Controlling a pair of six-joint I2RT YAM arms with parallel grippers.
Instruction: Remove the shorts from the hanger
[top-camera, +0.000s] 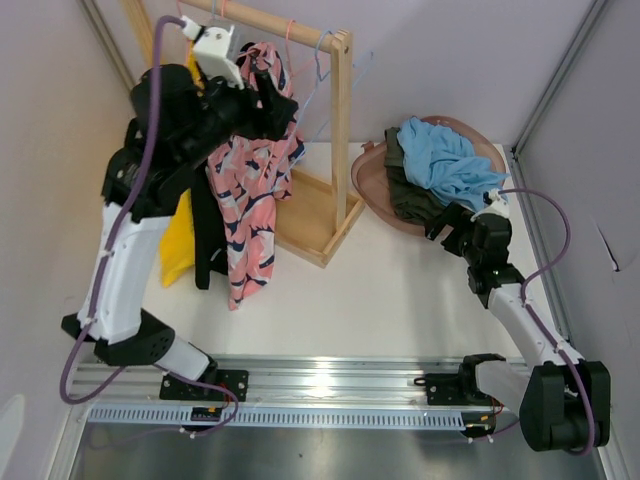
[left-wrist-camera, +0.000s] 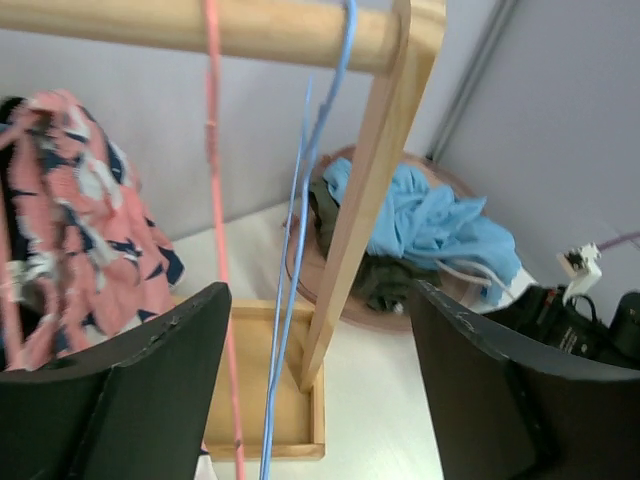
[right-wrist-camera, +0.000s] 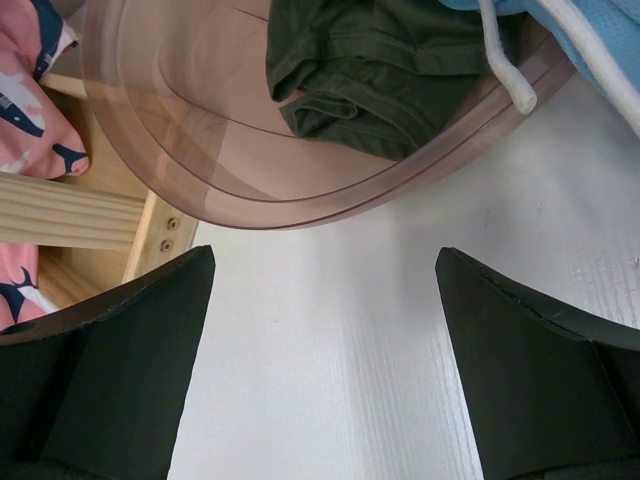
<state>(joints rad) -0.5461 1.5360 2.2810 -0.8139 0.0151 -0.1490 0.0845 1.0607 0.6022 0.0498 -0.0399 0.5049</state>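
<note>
The pink shorts (top-camera: 250, 200) with a dark blue and white print hang from the left part of the wooden rail (top-camera: 270, 22). In the left wrist view they (left-wrist-camera: 80, 230) are at the left, just outside the left finger. My left gripper (top-camera: 272, 100) is raised beside their upper part and is open (left-wrist-camera: 320, 295). A thin pink hanger wire (left-wrist-camera: 213, 200) and a blue hanger wire (left-wrist-camera: 300, 200) hang from the rail (left-wrist-camera: 200, 25) in front of the gap between its fingers. What carries the shorts is hidden. My right gripper (top-camera: 447, 218) is open (right-wrist-camera: 325, 265) low over the table, holding nothing.
The wooden rack's post (top-camera: 340, 130) and base tray (top-camera: 320, 235) stand mid-table. A yellow garment (top-camera: 178, 240) and a black one (top-camera: 203, 240) hang left of the shorts. A brownish basket (top-camera: 370, 185) at the right holds light blue (top-camera: 445, 160) and dark green (right-wrist-camera: 380, 70) clothes.
</note>
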